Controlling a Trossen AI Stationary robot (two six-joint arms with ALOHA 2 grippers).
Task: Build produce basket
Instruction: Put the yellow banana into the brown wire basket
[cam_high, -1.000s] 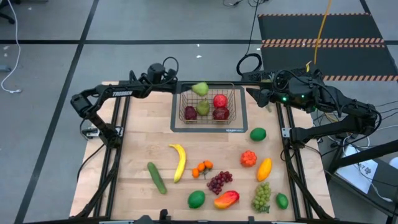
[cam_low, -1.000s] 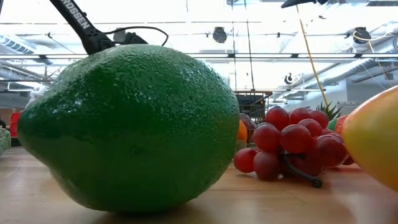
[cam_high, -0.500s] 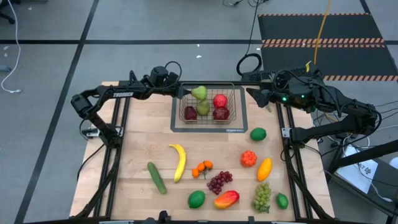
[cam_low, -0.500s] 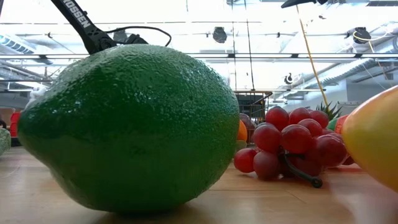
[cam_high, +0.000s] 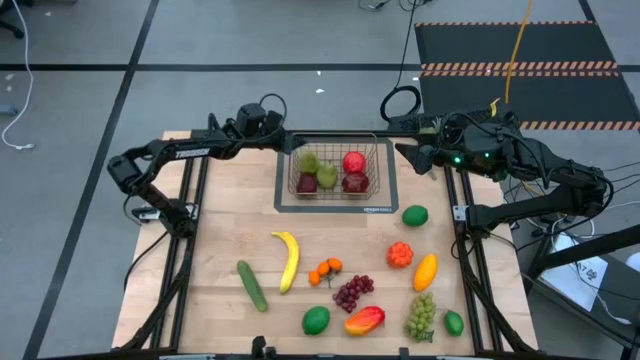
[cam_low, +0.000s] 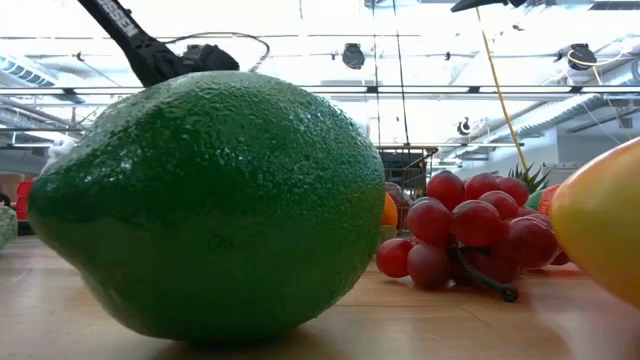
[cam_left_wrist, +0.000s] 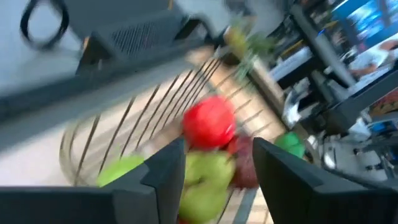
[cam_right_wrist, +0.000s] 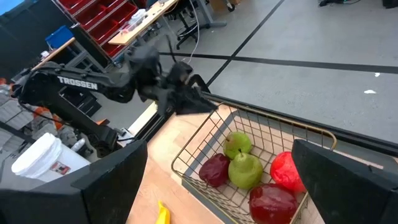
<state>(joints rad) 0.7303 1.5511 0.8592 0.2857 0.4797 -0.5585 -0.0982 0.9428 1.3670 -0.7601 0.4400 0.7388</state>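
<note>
The basket (cam_high: 333, 170) lay at 3 o'clock of the left gripper (cam_high: 283, 143), whose fingers stood parted and empty. Produce (cam_high: 350, 294) dotted the wooden table (cam_high: 220, 270); grey floor surrounded it.

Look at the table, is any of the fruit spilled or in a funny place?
Nothing stands out. The dark wire-mesh basket sits upright at the table's far edge with green pears and red fruits inside. The yellow banana and other toy produce lie apart on the wooden table.
</note>
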